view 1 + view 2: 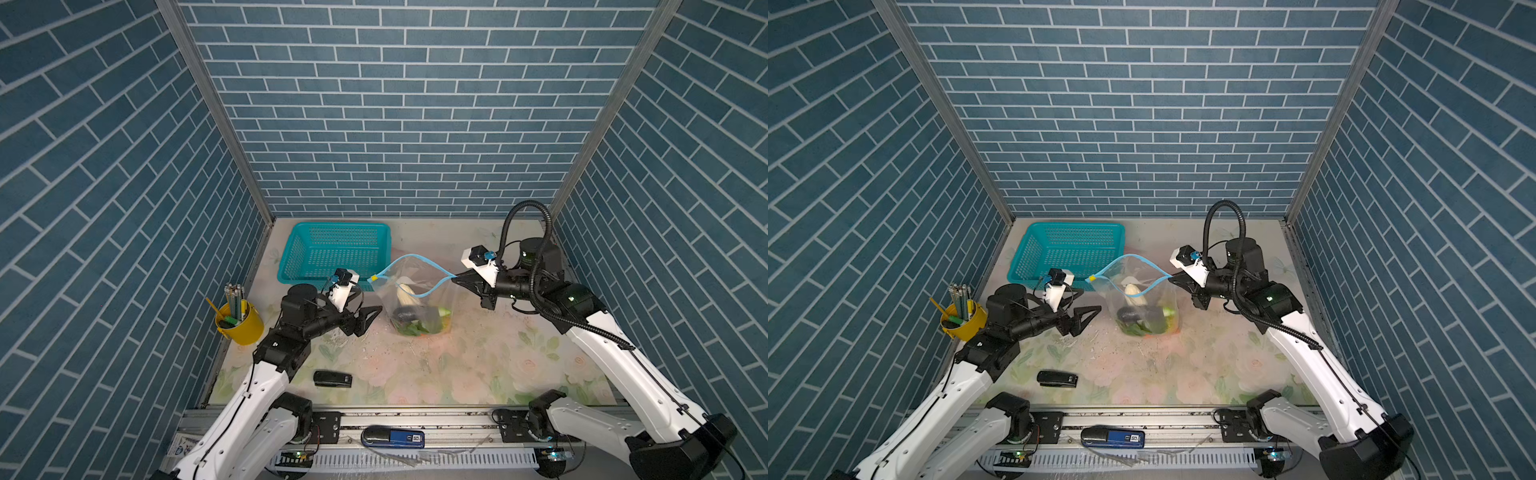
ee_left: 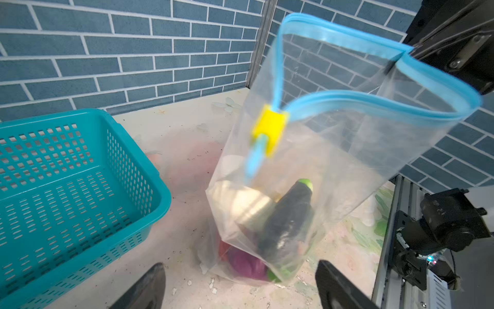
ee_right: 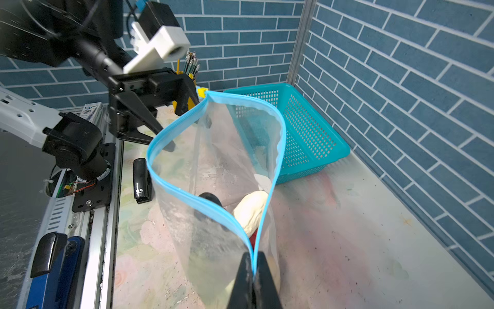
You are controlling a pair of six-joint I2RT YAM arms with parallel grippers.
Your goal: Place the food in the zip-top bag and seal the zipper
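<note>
The zip-top bag [image 1: 432,297] [image 1: 1158,297] stands upright mid-table, held up at one end. My right gripper [image 1: 455,276] [image 1: 1170,275] [image 3: 252,267] is shut on the right end of its zipper [image 1: 409,258] [image 2: 347,95] [image 3: 171,184]. The mouth gapes in a wide loop. The yellow slider [image 1: 374,277] [image 2: 270,128] sits at the left end. Food [image 1: 415,318] [image 1: 1142,318] lies at the bottom: a dark eggplant [image 2: 288,214], a white cabbage [image 3: 251,211], plus purple and green pieces. My left gripper [image 1: 368,320] [image 1: 1088,320] [image 2: 239,270] is open, empty, just left of the bag and apart from it.
A teal mesh basket [image 1: 332,253] [image 2: 66,187] sits behind my left gripper by the back wall. A yellow cup of pencils [image 1: 239,318] stands at the left wall. A black stapler [image 1: 332,379] lies near the front edge, and a blue device [image 1: 392,437] rests on the front rail.
</note>
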